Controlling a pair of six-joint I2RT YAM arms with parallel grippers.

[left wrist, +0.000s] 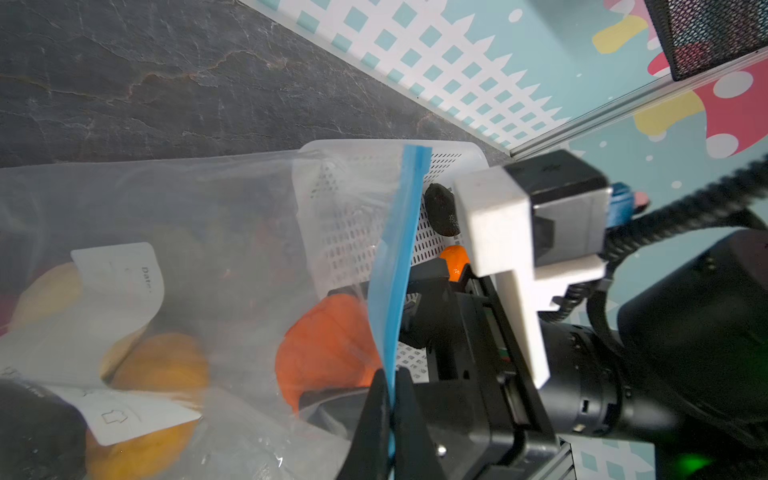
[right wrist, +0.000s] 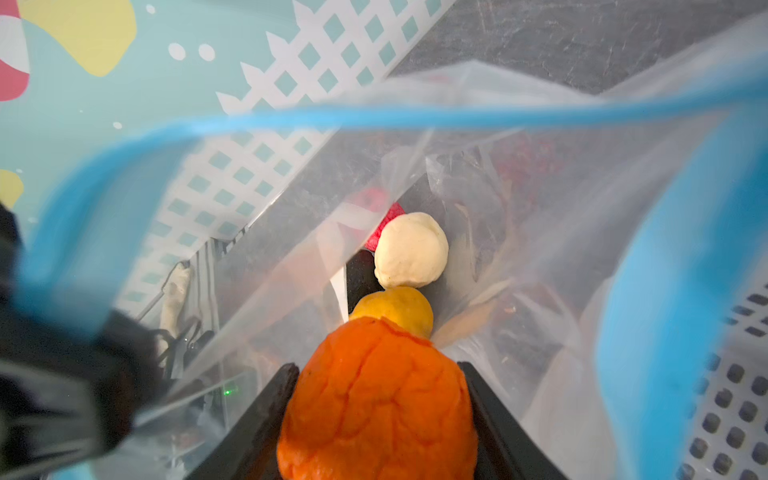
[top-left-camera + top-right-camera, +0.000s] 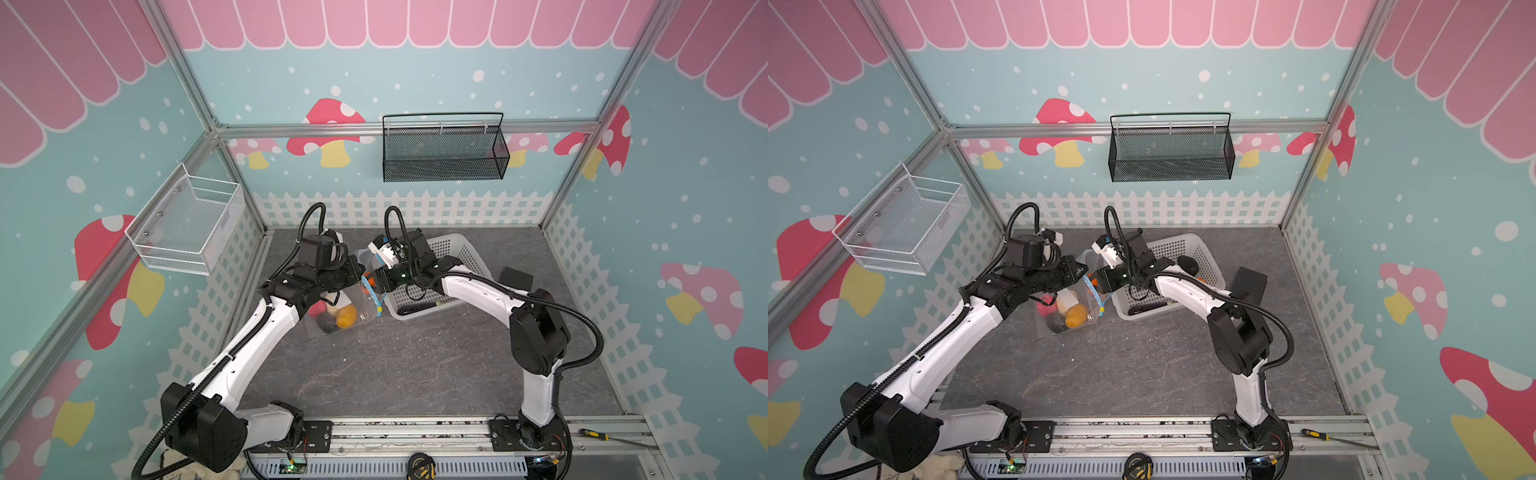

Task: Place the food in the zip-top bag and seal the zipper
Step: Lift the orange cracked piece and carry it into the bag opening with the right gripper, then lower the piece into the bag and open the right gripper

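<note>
Two grips: L jaws pinch zipper (image 1: 395, 266); R jaws clamp orange food (image 2: 374, 399); bag label (image 1: 120, 282) "Date:".

Bag (image 3: 360, 293) left of basket (image 3: 473, 257), prob. touching; food (image 3: 347, 316) in both.

The orange food (image 2: 376, 399) plugs the mouth of the zip-top bag (image 1: 232, 216), white basket (image 3: 471, 255) just beside; near tabletop (image 3: 415, 374) lies free.

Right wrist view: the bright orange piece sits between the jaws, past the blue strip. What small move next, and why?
Probably open the right gripper and drop the orange piece: it is inside the zip-top bag, with the cream piece and the yellow piece ahead, while the left gripper pinches the zipper, holding the mouth open.
</note>
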